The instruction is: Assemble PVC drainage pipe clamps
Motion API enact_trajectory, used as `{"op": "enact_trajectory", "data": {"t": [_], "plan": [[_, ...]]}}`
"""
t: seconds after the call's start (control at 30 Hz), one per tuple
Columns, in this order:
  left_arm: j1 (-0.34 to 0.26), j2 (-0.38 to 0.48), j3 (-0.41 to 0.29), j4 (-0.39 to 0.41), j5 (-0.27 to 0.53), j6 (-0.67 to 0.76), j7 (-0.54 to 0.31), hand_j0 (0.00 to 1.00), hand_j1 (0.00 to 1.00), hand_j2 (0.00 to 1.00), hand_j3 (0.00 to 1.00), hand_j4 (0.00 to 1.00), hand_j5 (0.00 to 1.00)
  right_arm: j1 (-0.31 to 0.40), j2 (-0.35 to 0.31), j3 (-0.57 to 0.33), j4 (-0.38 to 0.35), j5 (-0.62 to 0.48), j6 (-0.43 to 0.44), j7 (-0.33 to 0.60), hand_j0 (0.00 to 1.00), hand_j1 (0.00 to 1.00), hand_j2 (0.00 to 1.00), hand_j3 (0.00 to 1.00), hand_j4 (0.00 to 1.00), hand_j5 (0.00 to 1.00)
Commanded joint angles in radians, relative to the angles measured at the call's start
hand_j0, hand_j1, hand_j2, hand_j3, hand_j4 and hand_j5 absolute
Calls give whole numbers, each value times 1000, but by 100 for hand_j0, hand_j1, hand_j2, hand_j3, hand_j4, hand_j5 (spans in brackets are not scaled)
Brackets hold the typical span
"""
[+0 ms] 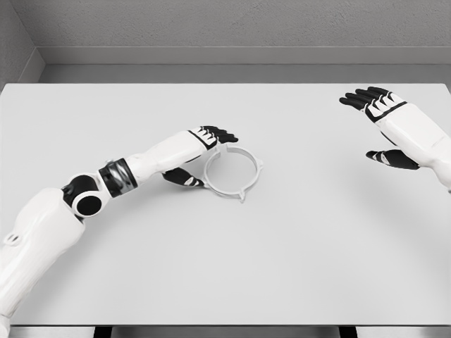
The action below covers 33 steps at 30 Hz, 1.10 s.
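Observation:
A white ring-shaped pipe clamp (233, 173) with small tabs on its rim lies flat near the middle of the table. My left hand (204, 153) is at the ring's left edge: the black fingers reach over its upper left rim and the thumb sits below left, close to or touching it. The fingers look loosely closed around that rim, and the ring rests on the table. My right hand (380, 127) hovers far to the right, fingers spread, thumb apart, holding nothing.
The white table (225, 267) fills the view, with its front edge at the bottom. A grey wall runs behind its far edge.

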Motion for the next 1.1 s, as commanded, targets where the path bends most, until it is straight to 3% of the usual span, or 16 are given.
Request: {"op": "enact_trajectory", "data": {"t": [0.0, 1.07], "plan": [[0, -1, -1, 2, 7, 1, 1, 100, 100, 100, 100, 100, 100, 0, -1, -1, -1, -7, 2, -1, 100, 100, 100, 100, 100, 100], [-20, -24, -1, 26, 5, 1, 1, 100, 100, 100, 100, 100, 100, 0, -1, 1, -1, -7, 2, -1, 100, 100, 100, 100, 100, 100]]}}
